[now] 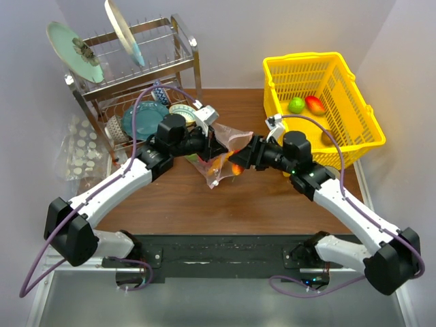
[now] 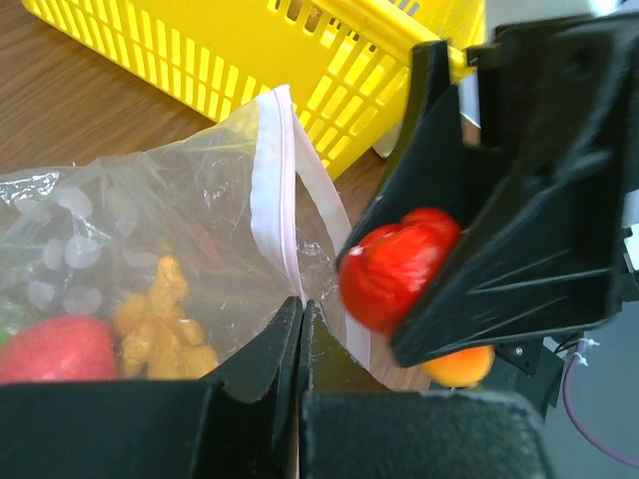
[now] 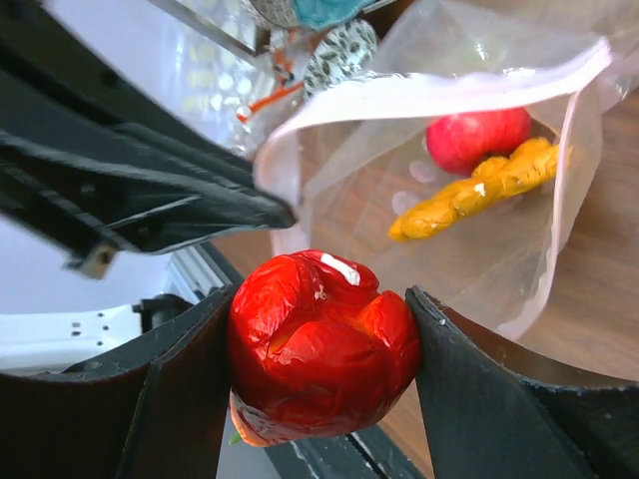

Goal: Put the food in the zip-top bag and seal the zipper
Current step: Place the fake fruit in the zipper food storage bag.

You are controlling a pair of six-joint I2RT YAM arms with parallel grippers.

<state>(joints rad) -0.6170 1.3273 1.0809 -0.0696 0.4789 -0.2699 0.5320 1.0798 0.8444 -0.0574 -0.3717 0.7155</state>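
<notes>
My right gripper (image 3: 321,334) pinches a red toy pepper (image 3: 319,369) just beside the open mouth of the zip-top bag (image 3: 479,239), left gripper (image 2: 301,334) pressed together on the bag's rim at the pink zipper (image 2: 287,200), bag holding a red fruit (image 3: 479,138) and a tan root piece (image 3: 479,185), yellow basket (image 1: 364,116) holding a green fruit (image 1: 296,105) and a red-orange fruit (image 1: 315,104).

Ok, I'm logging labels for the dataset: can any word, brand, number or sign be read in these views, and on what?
None can be read.
The zip-top bag, the red food and the yellow basket show no print.
The patterned dishes in the rack are too small to tell pattern from lettering.
</notes>
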